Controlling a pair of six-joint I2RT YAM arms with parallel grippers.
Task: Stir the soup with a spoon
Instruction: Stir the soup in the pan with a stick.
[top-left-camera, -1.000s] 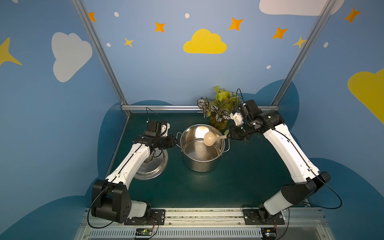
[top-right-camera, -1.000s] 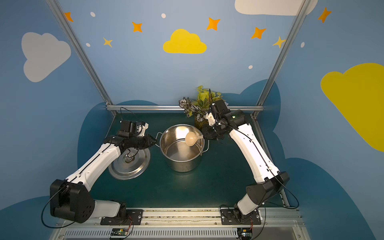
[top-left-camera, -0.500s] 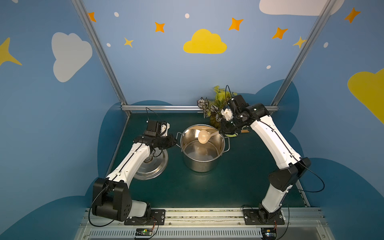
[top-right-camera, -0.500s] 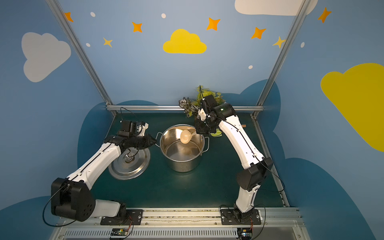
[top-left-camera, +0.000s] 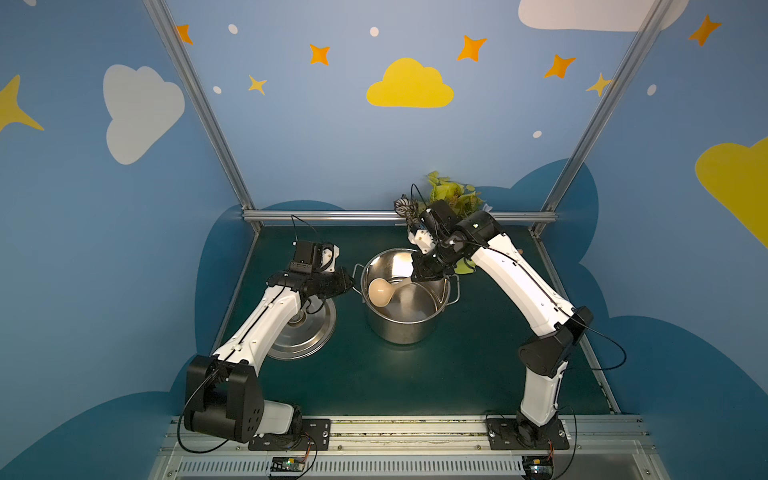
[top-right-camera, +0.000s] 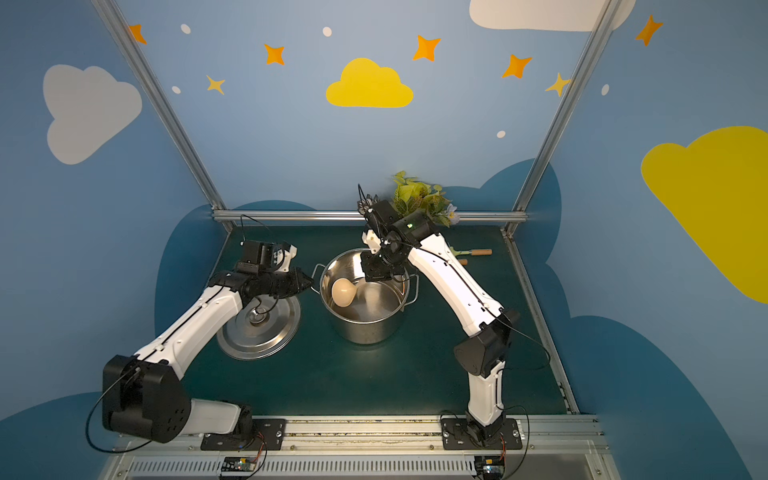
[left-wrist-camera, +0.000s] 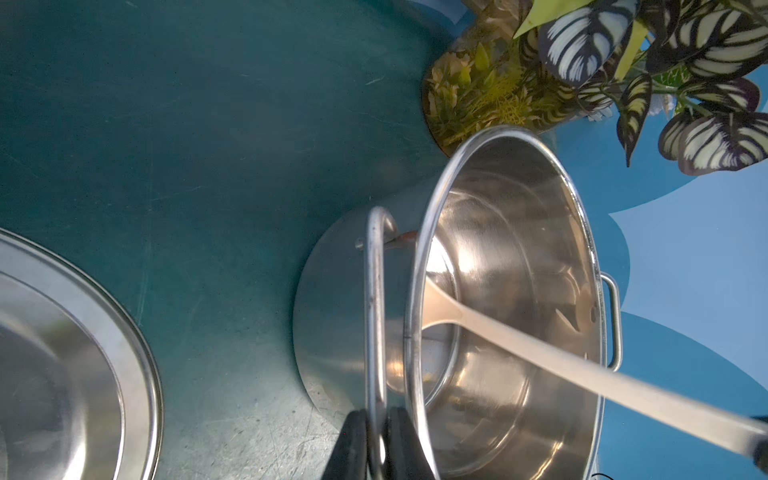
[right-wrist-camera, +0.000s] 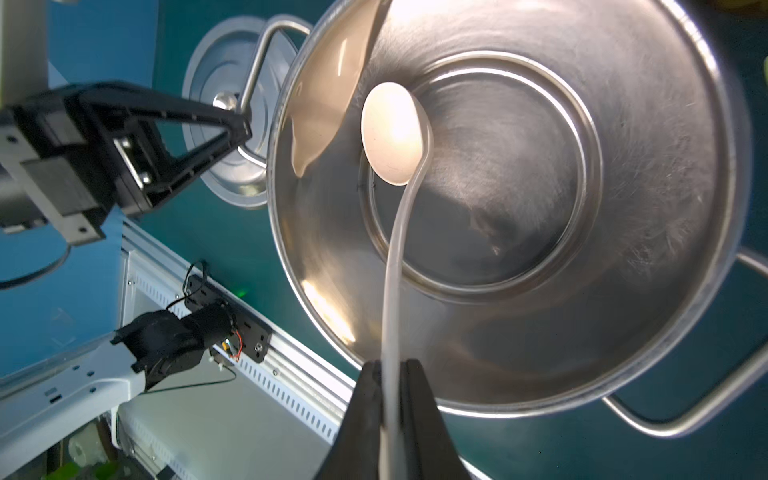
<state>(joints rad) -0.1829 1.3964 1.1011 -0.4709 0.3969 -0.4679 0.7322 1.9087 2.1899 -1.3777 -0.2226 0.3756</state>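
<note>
A large steel pot with two wire loop handles (top-left-camera: 405, 328) (top-right-camera: 365, 328) stands about the middle of the dark green table (top-left-camera: 374, 382), a little toward its back edge. The left gripper (top-left-camera: 349, 282) (top-right-camera: 309, 283) reaches in level from the left side, and in the left wrist view its black fingers (left-wrist-camera: 353, 440) are pinched tight on the pot's near loop handle. The right gripper (top-left-camera: 419, 272) (top-right-camera: 372, 272) hangs over the pot's back rim, pointing down into it. Its jaws are closed narrow on the thin handle of a long cream-beige plastic ladle (top-left-camera: 380, 292) (top-right-camera: 343, 292), which the right wrist view (right-wrist-camera: 390, 133) shows plainly.

The ladle slants down across the inside of the pot. Its round bowl sits low against the wall on the side where the left gripper holds, and whether it touches the bottom I cannot tell. The bottom is bright and mirror-like, and I cannot make out any soup on it.

A round steel lid with a centre knob (top-left-camera: 303, 336) (top-right-camera: 259, 332) lies flat, knob up, just left of the pot near the table's left edge, partly under the left arm. A leafy green potted plant (top-left-camera: 453, 195) (top-right-camera: 419, 195) stands at the back edge behind the right gripper. A small green tool with a wooden handle (top-right-camera: 478, 252) lies near the back right corner
</note>
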